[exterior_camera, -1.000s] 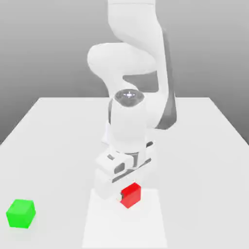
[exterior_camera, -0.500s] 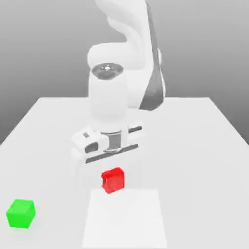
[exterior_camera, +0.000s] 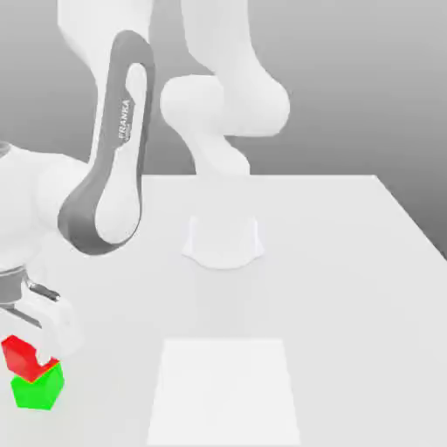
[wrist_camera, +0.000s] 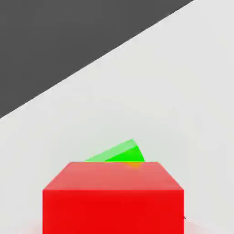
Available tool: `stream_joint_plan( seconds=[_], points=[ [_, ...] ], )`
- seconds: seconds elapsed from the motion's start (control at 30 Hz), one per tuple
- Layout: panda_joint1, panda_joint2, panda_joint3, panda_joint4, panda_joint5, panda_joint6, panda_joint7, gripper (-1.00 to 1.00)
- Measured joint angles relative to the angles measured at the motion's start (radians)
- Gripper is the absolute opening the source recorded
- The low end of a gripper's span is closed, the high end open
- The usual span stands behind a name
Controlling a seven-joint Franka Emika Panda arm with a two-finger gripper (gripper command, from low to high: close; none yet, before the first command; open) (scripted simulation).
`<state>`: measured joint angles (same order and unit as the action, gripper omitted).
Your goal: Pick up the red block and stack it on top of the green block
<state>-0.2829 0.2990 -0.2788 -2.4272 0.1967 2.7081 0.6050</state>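
The word FRANKA runs down the grey side panel of the arm (exterior_camera: 118,157) – the one bit of writing that can be read. At the exterior view's left, the gripper (exterior_camera: 26,345) hangs low over the white table (exterior_camera: 349,288), and how wide its fingers stand cannot be told. The red block (exterior_camera: 21,356) sits on top of the green block (exterior_camera: 39,388), skewed towards the exterior view's left – in the hand view, green peeks out behind red.
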Motion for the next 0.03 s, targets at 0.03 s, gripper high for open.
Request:
stream_joint_plan(
  seconds=[0.03],
  points=[
    [0.000, 0.000, 0.000, 0.000, 0.000, 0.000, 0.000, 1.00]
  ],
)
